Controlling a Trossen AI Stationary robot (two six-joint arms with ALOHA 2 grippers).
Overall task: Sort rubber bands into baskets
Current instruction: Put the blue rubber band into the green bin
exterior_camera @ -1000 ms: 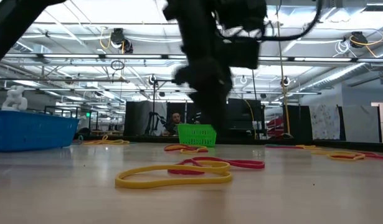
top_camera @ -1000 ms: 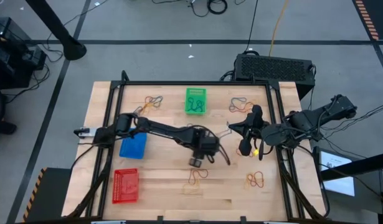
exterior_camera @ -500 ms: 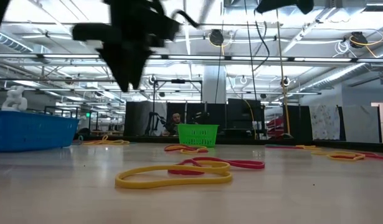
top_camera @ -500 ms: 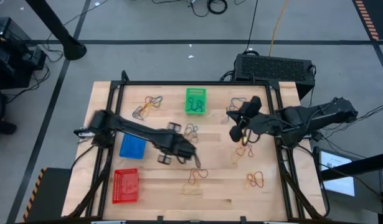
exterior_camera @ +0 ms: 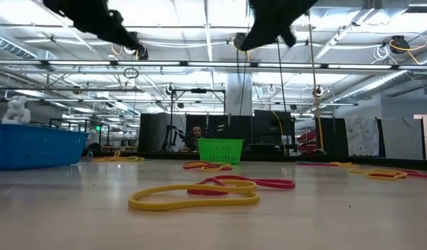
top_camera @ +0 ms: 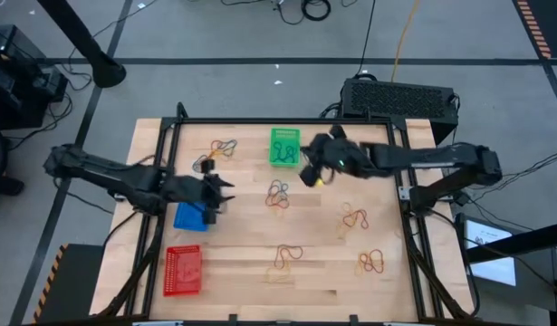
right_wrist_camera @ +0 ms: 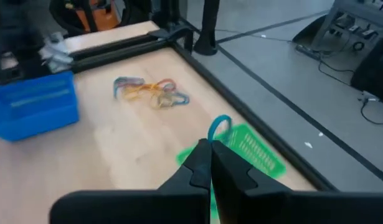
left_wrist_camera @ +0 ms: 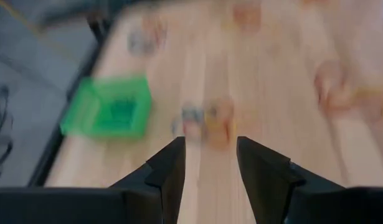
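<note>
A blue rubber band (right_wrist_camera: 218, 127) hung pinched in the closed right tool (right_wrist_camera: 211, 163), just beside the green basket (top_camera: 284, 146) at the worktop's (top_camera: 242, 263) far edge. The left tool (top_camera: 215, 192) hovered with parted, empty fingers over the blue basket (top_camera: 191, 216).

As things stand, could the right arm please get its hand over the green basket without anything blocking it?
Probably yes. The right hand, shut on a rubber band, hangs right beside the green basket, and nothing stands between them. The left hand is far off, over the blue basket.
</note>
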